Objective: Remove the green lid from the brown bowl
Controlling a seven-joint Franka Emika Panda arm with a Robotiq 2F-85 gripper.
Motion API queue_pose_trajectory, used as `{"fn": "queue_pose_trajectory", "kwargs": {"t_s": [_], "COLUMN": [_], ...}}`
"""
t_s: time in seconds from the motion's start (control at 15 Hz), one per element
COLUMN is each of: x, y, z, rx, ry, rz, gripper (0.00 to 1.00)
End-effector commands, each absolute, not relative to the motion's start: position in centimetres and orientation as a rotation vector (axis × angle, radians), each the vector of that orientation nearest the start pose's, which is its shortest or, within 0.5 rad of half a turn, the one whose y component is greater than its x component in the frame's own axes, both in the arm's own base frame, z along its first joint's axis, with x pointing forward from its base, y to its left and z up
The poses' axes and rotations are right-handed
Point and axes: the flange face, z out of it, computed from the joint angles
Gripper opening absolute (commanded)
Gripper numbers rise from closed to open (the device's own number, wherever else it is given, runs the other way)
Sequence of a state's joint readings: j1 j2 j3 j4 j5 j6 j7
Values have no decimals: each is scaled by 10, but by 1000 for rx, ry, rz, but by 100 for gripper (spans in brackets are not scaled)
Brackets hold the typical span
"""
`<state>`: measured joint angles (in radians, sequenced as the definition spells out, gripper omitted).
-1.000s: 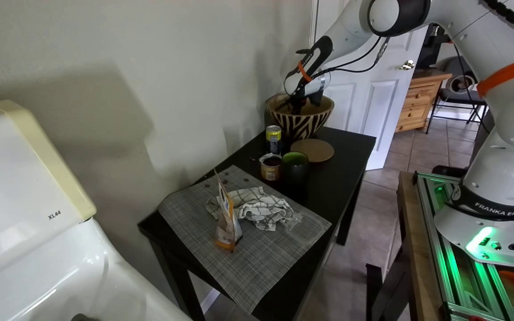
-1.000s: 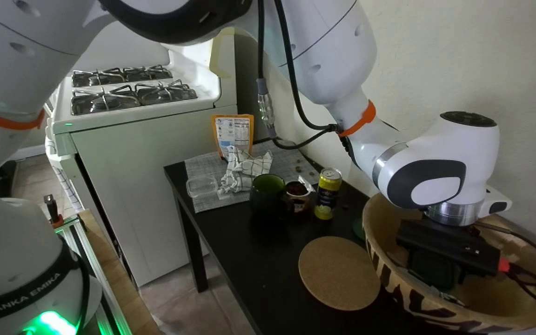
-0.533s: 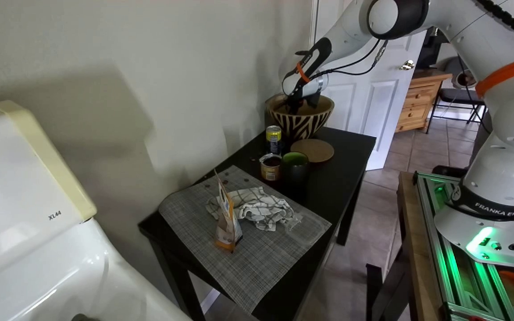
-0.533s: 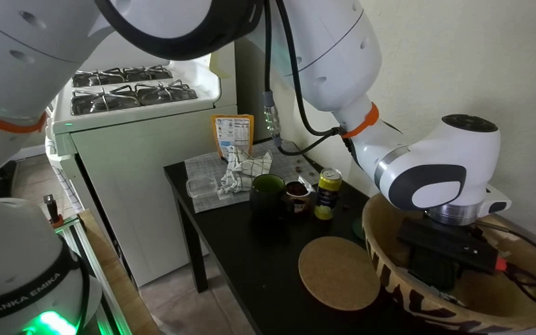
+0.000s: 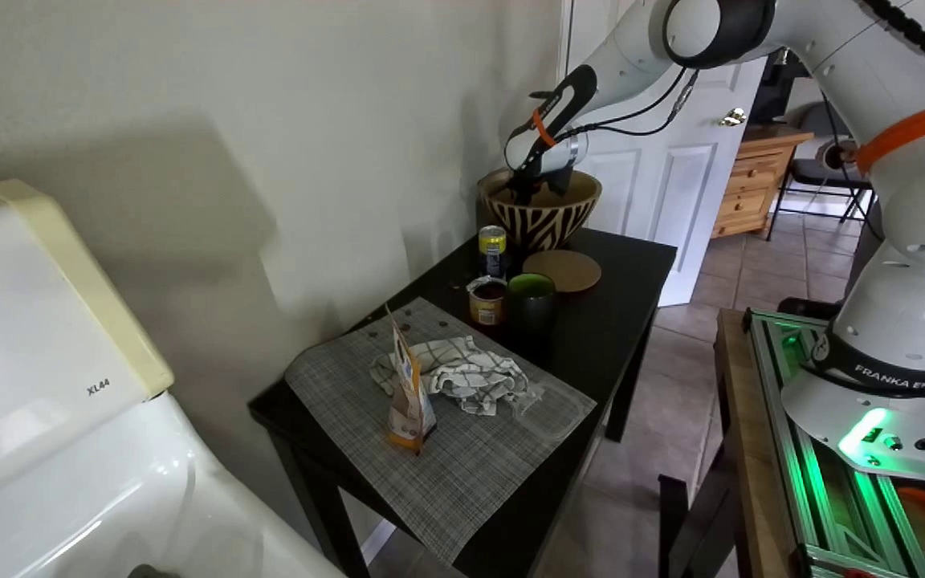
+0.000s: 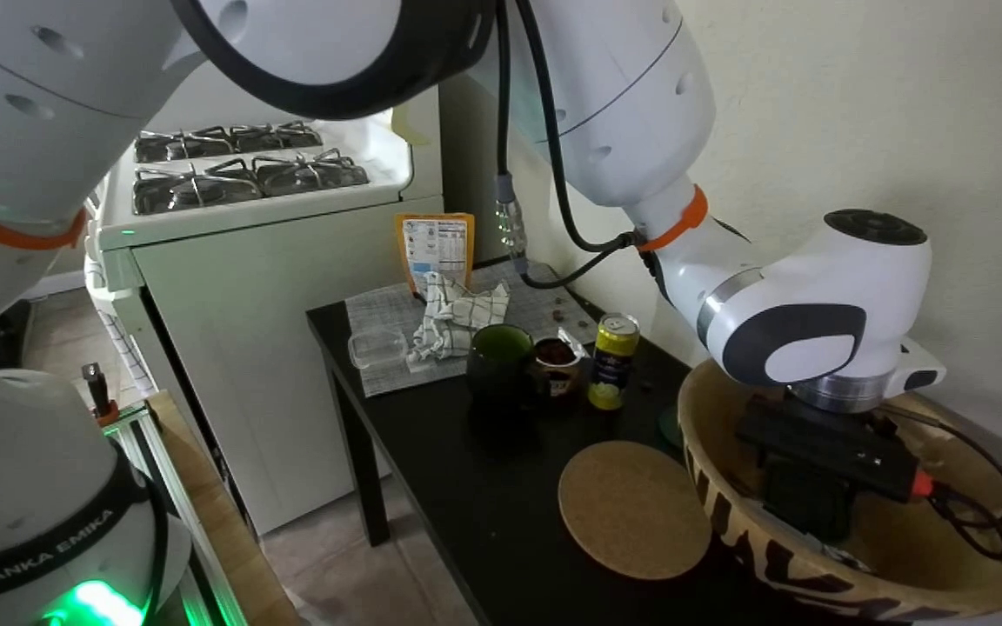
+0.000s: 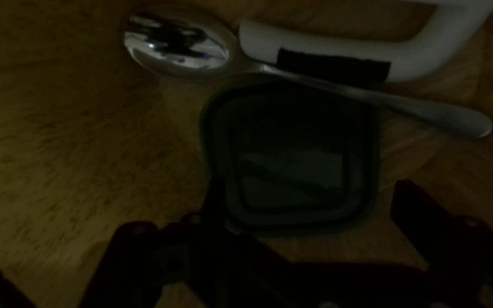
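Wrist view, poorly lit. The hand (image 7: 310, 186) has its fingers (image 7: 413, 205) apart, one at eight o'clock from the centre of the green lid (image 7: 289, 171), the other near four. The finger at eight overlaps the lid's edge here; contact cannot be confirmed. The lid lies inside the brown bowl (image 7: 79, 141). A spoon (image 7: 315, 81) crosses the lid's upper edge, head between ten and eleven o'clock, handle end short of three. A white curved piece (image 7: 417, 62), black-banded, lies at one o'clock.

In an exterior view, the bowl stands on the dark surface (image 5: 623, 297), the hand inside its rim, fingertips hidden. A yellow can (image 5: 492, 250) stands just beside it, between seven and eight o'clock; a cork board (image 5: 563, 271) lies near five.

In an exterior view, the bowl is at four o'clock, hand within; a green cup (image 6: 497, 369) stands at nine from the can.
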<state>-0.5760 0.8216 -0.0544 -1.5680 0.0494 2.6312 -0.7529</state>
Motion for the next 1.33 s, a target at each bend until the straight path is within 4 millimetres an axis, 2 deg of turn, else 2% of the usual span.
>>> {"fn": "queue_pose_trajectory", "kwargs": {"t_s": [0.0,0.33,0.47,0.53,0.6,0.8,1.0,1.27], "x": [584,581,581,581,581,581,581,582], "y": [-418,-421,-424,-427,-429,-433,-432,-422], "z": [166,153,154,156,158,160,161,172], "rx": [-3275,-3310,-3347,-3367,-3384,-3429,-3459,-3470], "ry": [-181,-204,-222,-229,-234,-248,-264,-267], "rz": [-258,-211,-197,-191,-185,-158,-120,-116], "gripper": [97,97,93,82,67,43,25,9]}}
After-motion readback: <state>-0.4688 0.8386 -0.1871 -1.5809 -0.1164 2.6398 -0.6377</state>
